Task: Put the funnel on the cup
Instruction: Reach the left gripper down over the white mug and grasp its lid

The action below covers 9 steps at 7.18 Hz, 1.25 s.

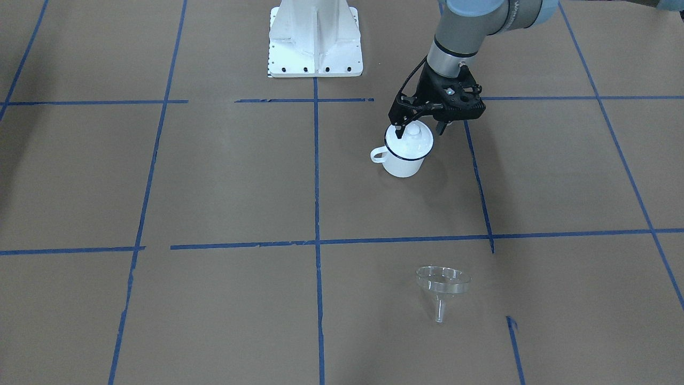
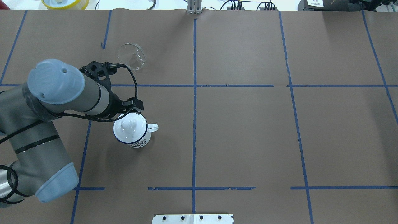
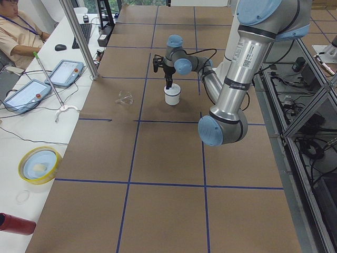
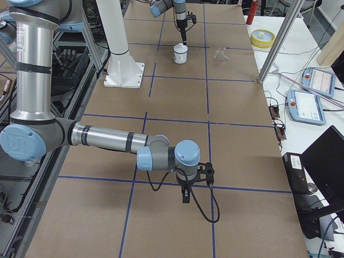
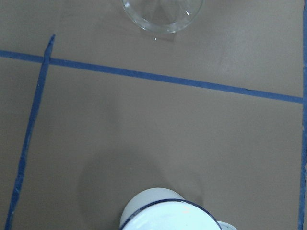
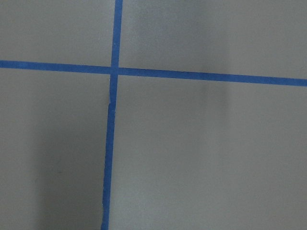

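The white cup (image 1: 403,160) with a dark blue rim stands upright, its handle toward the table's middle. A white knobbed lid (image 1: 412,133) sits on it. My left gripper (image 1: 419,129) is open and hangs just over the cup, one finger on each side of the lid; I cannot tell if they touch. The clear funnel (image 1: 442,283) rests on the table well beyond the cup, apart from it, on its side. It also shows in the overhead view (image 2: 131,56) and the left wrist view (image 5: 162,14). My right gripper (image 4: 185,196) hovers over bare table far away; whether it is open or shut I cannot tell.
The robot's white base plate (image 1: 315,43) stands behind the cup. A yellow bowl (image 3: 38,164), tablets (image 3: 66,72) and a metal pole (image 3: 79,37) are off the table's far edge, where a person sits. Blue tape lines grid the brown table.
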Motion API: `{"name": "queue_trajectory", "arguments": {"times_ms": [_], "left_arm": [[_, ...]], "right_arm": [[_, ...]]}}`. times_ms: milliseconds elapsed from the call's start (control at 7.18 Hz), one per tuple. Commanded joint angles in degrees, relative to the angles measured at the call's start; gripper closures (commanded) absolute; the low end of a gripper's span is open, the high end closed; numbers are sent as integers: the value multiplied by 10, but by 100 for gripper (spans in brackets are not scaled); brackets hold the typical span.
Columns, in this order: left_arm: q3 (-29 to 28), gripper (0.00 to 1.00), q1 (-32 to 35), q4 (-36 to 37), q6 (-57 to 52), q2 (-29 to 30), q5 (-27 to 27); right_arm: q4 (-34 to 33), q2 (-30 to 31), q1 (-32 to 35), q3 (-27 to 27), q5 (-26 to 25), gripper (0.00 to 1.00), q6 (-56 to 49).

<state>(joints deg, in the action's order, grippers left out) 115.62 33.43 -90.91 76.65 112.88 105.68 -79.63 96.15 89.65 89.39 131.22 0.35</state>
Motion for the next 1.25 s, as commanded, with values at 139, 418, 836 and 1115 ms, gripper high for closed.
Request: {"name": "queue_trajectory", "arguments": {"times_ms": [139, 418, 836, 1115], "left_arm": [[-1, 0, -24, 7, 4, -1, -14], [-1, 2, -25, 8, 4, -2, -14], [6, 94, -27, 43, 4, 1, -14], [14, 100, -23, 45, 1, 2, -14]], "right_arm": [[0, 0, 0, 0, 0, 0, 0], [0, 0, 0, 0, 0, 0, 0], [0, 0, 0, 0, 0, 0, 0], [0, 0, 0, 0, 0, 0, 0]]}}
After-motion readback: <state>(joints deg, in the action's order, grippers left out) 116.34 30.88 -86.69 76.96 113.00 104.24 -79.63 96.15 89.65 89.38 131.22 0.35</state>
